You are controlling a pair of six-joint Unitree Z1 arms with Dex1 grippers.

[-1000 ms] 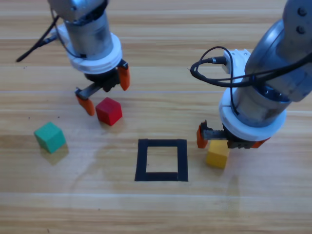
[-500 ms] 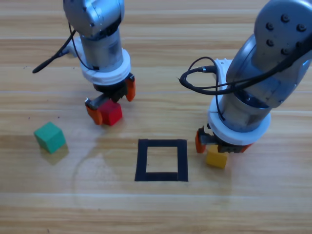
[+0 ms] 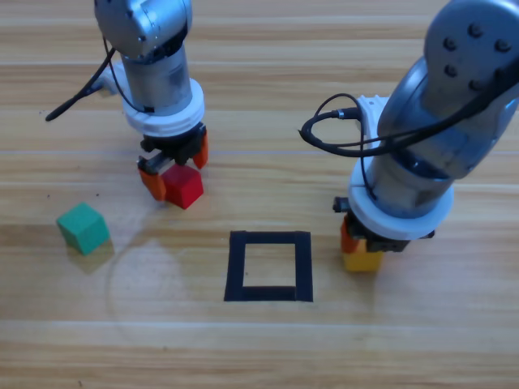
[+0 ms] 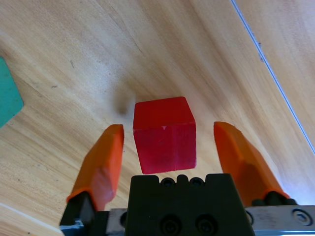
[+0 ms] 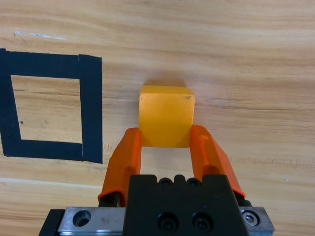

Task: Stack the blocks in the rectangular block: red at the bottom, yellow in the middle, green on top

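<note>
Right wrist view shows what the high view hides: right pincer (image 5: 166,140) clamped on yellow cube (image 5: 166,115), at 3 o'clock beside tape frame (image 5: 91,105). Left pincer (image 4: 169,147) straddles red cube (image 4: 164,133), jaws apart, not touching. Green cube (image 3: 83,228) at 9 o'clock on desk (image 3: 259,348).

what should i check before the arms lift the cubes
1. Red cube between the left pincer jaws: ok, though gaps show on both sides, so it is not yet gripped.
2. Right pincer shut on the yellow cube: ok, both jaws touch its sides.
3. Frame free for red: ok, nothing lies inside it.
4. Order: ok, yellow is gripped first, but red can still go in first.
5. Green cube out of the way: ok, it sits apart at the left.
6. Yellow cube off the tape: ok, it sits beside the frame.
</note>
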